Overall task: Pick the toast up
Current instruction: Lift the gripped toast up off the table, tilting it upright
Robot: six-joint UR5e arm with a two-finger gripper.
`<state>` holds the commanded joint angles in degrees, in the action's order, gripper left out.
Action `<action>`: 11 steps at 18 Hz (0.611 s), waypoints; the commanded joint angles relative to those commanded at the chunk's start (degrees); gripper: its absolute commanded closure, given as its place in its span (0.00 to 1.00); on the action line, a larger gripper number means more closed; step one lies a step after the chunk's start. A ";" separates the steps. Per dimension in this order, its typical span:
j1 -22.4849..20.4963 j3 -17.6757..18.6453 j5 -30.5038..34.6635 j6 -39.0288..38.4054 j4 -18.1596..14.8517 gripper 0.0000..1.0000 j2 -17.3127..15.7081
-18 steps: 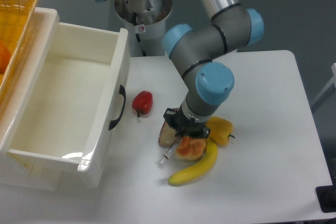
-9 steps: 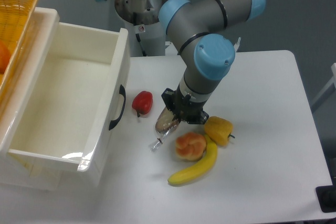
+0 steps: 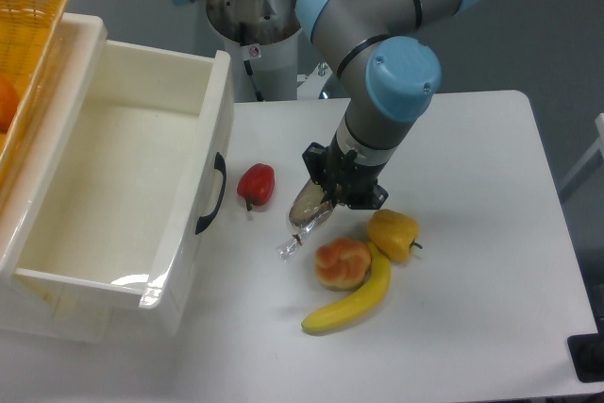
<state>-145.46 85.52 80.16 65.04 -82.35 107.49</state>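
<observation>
The toast (image 3: 307,209) is a brown slice in crinkly clear plastic, hanging edge-on from my gripper (image 3: 319,207) above the white table (image 3: 472,195). The gripper is shut on its upper part. A twisted tail of plastic (image 3: 289,246) dangles below the slice, just above the tabletop. The fingers are mostly hidden under the black wrist flange and the arm.
A round orange bun (image 3: 342,263), a yellow banana (image 3: 351,301) and a yellow bell pepper (image 3: 394,233) lie just right of and below the gripper. A red pepper (image 3: 256,184) lies to the left. An open white drawer (image 3: 123,186) stands at the left, with a yellow basket (image 3: 24,35) behind it.
The gripper has risen and shifted up and to the right, lifting the toast higher. The bun now shows in full.
</observation>
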 joint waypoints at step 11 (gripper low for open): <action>-0.62 0.00 -1.05 0.00 0.00 1.00 -0.61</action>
